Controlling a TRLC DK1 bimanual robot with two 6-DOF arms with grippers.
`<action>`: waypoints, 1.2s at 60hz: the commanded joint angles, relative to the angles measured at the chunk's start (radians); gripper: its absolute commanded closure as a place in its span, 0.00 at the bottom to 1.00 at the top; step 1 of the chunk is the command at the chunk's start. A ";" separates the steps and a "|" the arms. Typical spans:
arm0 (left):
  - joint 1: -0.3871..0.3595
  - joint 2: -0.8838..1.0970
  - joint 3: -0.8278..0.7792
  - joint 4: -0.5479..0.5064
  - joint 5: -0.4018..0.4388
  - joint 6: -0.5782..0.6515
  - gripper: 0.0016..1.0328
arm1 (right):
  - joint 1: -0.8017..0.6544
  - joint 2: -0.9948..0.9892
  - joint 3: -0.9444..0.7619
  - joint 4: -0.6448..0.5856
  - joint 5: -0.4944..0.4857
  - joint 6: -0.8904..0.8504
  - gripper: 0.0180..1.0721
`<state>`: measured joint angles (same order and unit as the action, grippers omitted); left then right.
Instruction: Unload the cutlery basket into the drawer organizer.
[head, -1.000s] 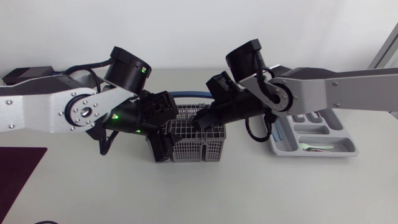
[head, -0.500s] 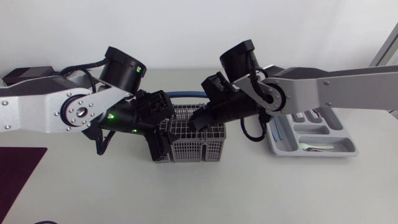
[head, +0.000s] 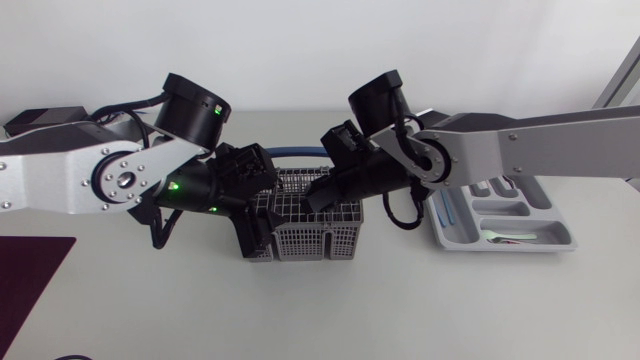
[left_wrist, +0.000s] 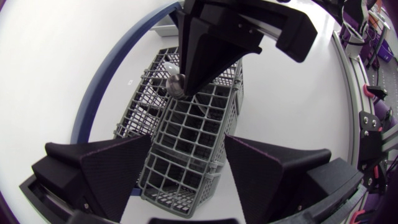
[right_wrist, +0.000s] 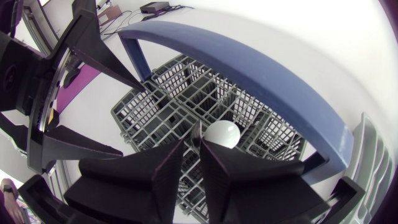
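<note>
1. Shifting slightly left at both elbows over the last second; basket (head: 312, 240) unmoved.
2. Right gripper (right_wrist: 196, 140) clamped on spoon (right_wrist: 222, 132), low inside basket and not yet lifted out.
3. Left gripper (left_wrist: 186, 140) astride basket end; grip cannot be told.
4. Judged: extraction only starting. Organizer (head: 512, 228) well apart, to the right.

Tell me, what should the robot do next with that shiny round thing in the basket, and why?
Probably lift the right hand straight up. It is shut on the round-ended utensil, which sticks up from the basket, and the left hand grips the basket's end, so the utensil should slide out cleanly.
</note>
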<state>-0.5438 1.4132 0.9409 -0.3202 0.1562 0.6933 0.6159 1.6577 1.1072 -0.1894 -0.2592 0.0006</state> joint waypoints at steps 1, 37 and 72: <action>0.010 -0.020 -0.034 0.004 0.011 0.026 0.07 | 0.010 0.020 0.025 0.016 0.011 0.024 0.84; 0.010 -0.020 -0.036 0.012 0.013 0.028 0.07 | 0.025 -0.016 -0.017 0.048 0.043 0.007 0.95; 0.008 -0.016 -0.042 0.021 0.013 0.023 0.07 | -0.019 -0.125 -0.078 0.085 -0.071 0.055 0.95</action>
<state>-0.5438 1.4090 0.9298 -0.3084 0.1593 0.7044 0.6193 1.5497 1.0599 -0.1207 -0.2943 0.0170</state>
